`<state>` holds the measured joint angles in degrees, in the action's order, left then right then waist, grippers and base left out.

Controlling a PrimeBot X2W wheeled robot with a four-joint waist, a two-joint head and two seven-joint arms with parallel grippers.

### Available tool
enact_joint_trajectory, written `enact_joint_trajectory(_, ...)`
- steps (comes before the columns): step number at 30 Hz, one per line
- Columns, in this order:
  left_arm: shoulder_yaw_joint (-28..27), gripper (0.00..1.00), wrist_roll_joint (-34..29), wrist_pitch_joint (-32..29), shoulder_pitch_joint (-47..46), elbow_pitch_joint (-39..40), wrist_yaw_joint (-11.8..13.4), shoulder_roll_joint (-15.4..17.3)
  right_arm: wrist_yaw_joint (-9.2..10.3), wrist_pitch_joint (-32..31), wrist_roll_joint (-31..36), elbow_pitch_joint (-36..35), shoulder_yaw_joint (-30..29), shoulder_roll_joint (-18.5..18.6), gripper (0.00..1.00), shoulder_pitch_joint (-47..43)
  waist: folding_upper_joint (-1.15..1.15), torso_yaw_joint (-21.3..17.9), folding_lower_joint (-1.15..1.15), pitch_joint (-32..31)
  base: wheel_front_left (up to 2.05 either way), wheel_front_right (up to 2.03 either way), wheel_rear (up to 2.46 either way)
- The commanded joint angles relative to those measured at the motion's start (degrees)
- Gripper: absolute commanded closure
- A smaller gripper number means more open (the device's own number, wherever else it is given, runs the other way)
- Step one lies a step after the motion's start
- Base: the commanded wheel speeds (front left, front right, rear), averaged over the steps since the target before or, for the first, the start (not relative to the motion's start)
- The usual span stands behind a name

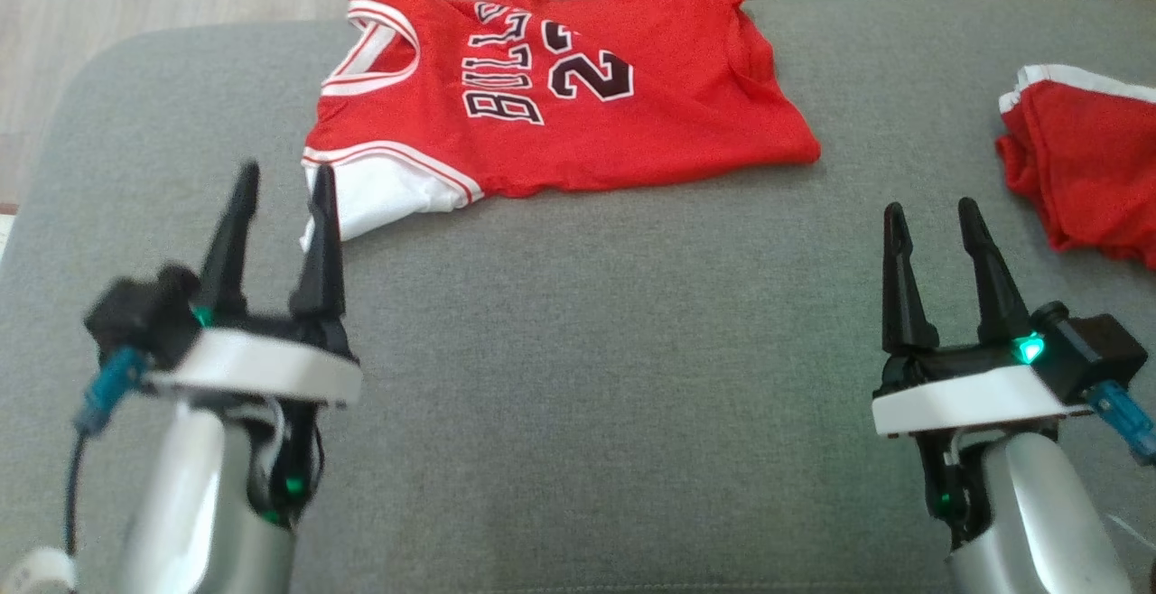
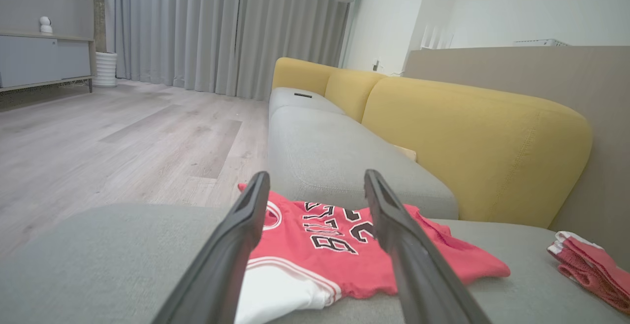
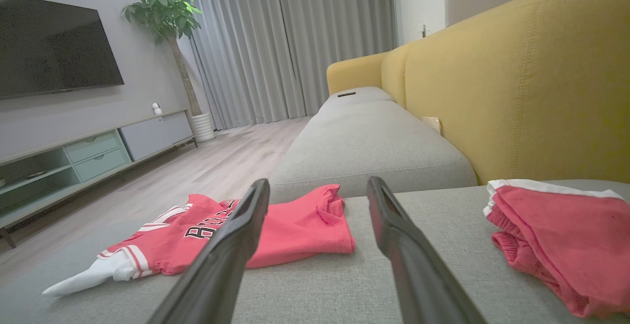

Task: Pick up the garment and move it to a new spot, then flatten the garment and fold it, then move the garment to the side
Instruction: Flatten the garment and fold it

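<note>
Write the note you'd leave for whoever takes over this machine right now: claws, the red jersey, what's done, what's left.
Left claw: open, empty, near the white corner of the jersey.
Right claw: open, empty, over bare grey cushion.
The jersey lies loosely at the cushion's far left; a second red garment lies far right.
Done: the jersey is laid on the cushion.
Left: flattening the jersey, folding it and moving it to the side.

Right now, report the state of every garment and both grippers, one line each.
red jersey: lying flattish on the grey cushion, print side up, white fabric poking out at its near left corner.
second red garment: neatly folded at the cushion's right, apart from the jersey.
left gripper: open, empty, fingertips by the jersey's white corner.
right gripper: open, empty, over bare cushion.
</note>
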<state>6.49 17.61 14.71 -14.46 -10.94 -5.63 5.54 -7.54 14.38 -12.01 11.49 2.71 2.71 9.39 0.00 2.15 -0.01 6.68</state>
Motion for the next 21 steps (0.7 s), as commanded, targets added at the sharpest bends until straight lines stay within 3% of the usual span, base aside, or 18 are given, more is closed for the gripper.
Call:
enact_joint_trajectory(1,-2.5,0.00,-0.4,0.3,-1.5,2.4,-0.1,0.6,0.05,0.6,0.2,-2.3,1.3,0.2,0.00,0.8,0.00,0.2,0.01,-0.3,0.00,0.00,0.00)
enact_joint_trajectory(14,-4.8,0.00,-2.9,0.3,4.8,3.0,-0.4,-2.5,0.05,0.4,-0.4,-2.3,3.3,0.2,0.00,0.2,0.00,-0.9,0.01,-0.4,0.00,0.00,0.00)
enact_joint_trajectory(21,-4.2,0.00,-5.5,0.1,0.7,-7.1,-0.2,-1.7,0.05,0.1,-0.4,-2.8,3.8,0.2,0.00,0.6,0.00,-2.1,0.01,2.2,0.00,0.00,0.00)
